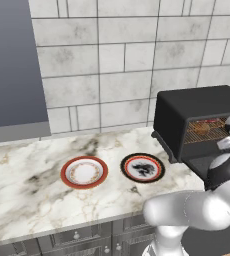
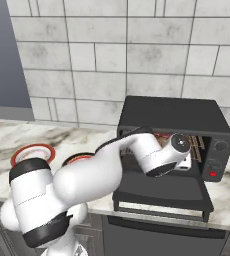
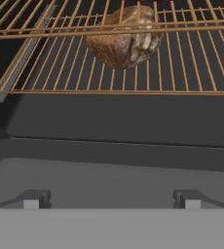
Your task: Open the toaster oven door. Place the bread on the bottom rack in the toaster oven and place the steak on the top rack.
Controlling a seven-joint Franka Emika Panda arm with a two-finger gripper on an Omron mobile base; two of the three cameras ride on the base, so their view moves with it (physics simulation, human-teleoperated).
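Jaws released and empty, the gripper (image 3: 109, 199) hovers over the lowered toaster oven door (image 3: 109, 180), clear of the bread (image 3: 123, 41) on the bottom rack (image 3: 192, 73).

No readable text, label, brand, number or sign anywhere. On the toaster oven (image 2: 174, 120), at three o'clock of its open front, a plain round knob and a small red light, both without lettering. On the two plates (image 1: 84, 172) at nine o'clock of the oven, patterned centres and rims only, no words.
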